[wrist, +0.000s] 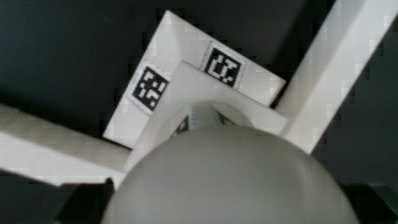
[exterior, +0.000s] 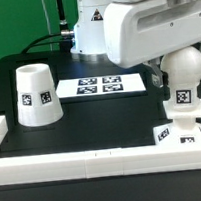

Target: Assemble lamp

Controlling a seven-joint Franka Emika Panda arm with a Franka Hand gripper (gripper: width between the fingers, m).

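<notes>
Two of the three lamp parts stood together: the bulb post [exterior: 182, 88] rose upright from the flat square base [exterior: 175, 133], to the exterior view's right of the marker board [exterior: 97, 86] and nearer the camera than it, close by the long white rail [exterior: 85, 162]. The third part, the tapered shade [exterior: 35, 95], sat wide end down on the black table [exterior: 100, 114] at the marker board's other side, toward the exterior view's left and well apart from the post. The gripper [exterior: 169, 63] was closed on the post's round top. Its fingers were mostly masked by the arm's white body in the exterior view, but the pincer was clamped on the bulb. The wrist view looked down on the rounded bulb top with the tagged base beneath it. The step in hand appeared to be seating the bulb post in the base, though how fully it sat could not be judged. The next move would probably call for lifting away without tipping the post. The arm would then cross past the marker board to the shade, grip its wall and lower it centred over the bulb.
</notes>
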